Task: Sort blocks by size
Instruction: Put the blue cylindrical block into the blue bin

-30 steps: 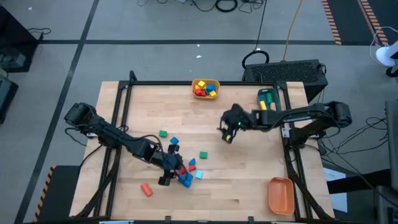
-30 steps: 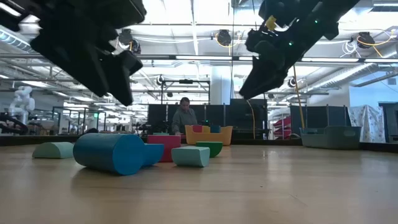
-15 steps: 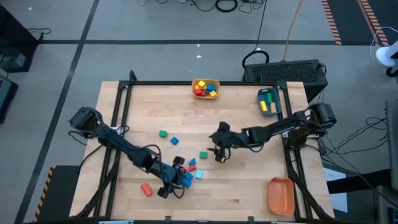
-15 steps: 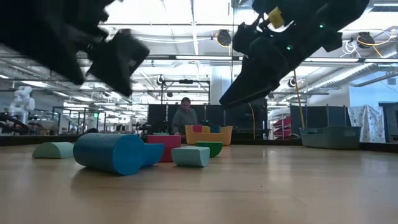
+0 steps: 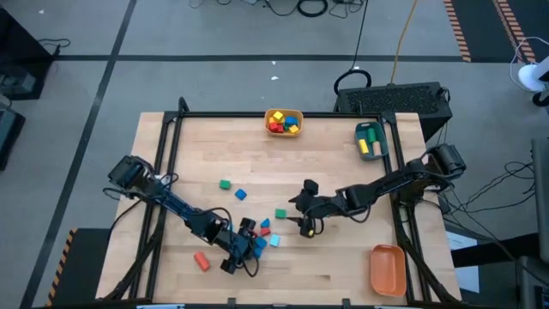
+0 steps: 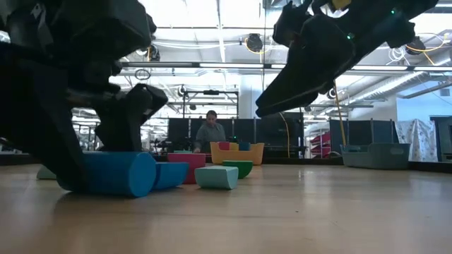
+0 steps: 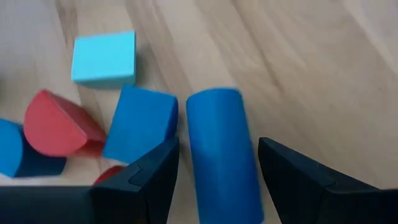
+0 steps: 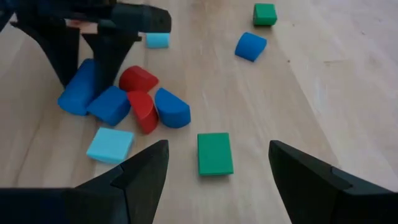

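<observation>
Wooden table [image 5: 343, 266] planks fill the high view, ringed by grey workshop floor, with a person seated far behind in the low view.

Left arm reaches low across the near-left part of the table; its end effector [image 5: 243, 259] stands down at the surface with fingers parted on either side of a blue cylinder [image 7: 222, 155] lying between them, not pinched. Just beside it cluster more blocks [image 5: 262, 236]: blue, red and a cyan cube [image 7: 104, 57]. A red block [image 5: 202, 261] lies apart to the left, and a green one [image 5: 225, 184] and a blue one [image 5: 240, 195] sit farther back.

Right arm stretches in from the right, its end effector [image 5: 306, 225] wide open, empty, above a green block [image 8: 214, 154].

At the far edge, a yellow bin [image 5: 284, 121] holds red, blue and yellow pieces; a teal bin [image 5: 370, 140] holds a yellow and a green piece; an orange bin [image 5: 388, 268] sits near right.
</observation>
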`<state>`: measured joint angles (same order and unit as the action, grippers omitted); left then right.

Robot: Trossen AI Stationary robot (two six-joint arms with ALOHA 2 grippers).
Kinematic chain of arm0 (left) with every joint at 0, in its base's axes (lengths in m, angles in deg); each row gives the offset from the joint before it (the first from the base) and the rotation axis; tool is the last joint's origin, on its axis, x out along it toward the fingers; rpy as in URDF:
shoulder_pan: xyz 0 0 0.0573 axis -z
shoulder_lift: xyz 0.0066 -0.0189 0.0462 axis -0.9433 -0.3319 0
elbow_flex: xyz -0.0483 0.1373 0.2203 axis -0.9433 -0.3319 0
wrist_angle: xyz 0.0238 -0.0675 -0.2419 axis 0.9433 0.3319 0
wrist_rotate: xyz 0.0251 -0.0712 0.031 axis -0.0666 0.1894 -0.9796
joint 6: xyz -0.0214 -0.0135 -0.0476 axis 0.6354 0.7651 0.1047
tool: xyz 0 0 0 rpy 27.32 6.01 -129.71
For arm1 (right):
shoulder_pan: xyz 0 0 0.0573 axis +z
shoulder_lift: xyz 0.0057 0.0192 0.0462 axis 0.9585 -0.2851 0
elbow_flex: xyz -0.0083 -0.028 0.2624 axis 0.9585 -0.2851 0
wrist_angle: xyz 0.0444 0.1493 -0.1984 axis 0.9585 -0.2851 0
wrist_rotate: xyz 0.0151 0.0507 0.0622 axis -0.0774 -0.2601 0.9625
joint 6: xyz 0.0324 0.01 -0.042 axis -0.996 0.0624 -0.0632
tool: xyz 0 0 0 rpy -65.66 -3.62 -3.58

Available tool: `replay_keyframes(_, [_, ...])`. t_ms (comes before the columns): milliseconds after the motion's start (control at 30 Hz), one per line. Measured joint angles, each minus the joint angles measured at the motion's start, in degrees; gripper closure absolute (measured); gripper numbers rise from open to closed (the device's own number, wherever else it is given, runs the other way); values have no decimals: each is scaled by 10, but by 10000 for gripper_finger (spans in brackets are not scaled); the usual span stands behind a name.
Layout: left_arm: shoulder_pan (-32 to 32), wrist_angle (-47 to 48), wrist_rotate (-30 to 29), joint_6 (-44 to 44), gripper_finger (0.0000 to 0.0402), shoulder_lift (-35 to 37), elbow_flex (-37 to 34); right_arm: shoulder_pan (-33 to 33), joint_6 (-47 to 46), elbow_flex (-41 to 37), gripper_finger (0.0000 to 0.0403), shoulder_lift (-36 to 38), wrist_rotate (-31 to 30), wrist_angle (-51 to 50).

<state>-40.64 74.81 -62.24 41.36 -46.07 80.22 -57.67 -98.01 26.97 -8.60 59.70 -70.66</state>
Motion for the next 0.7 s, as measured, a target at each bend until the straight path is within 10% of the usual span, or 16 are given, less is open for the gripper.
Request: replay_keyframes(700, [-19,-3,-17,76,263,-11,0,49,18,0,140,0,-48,32])
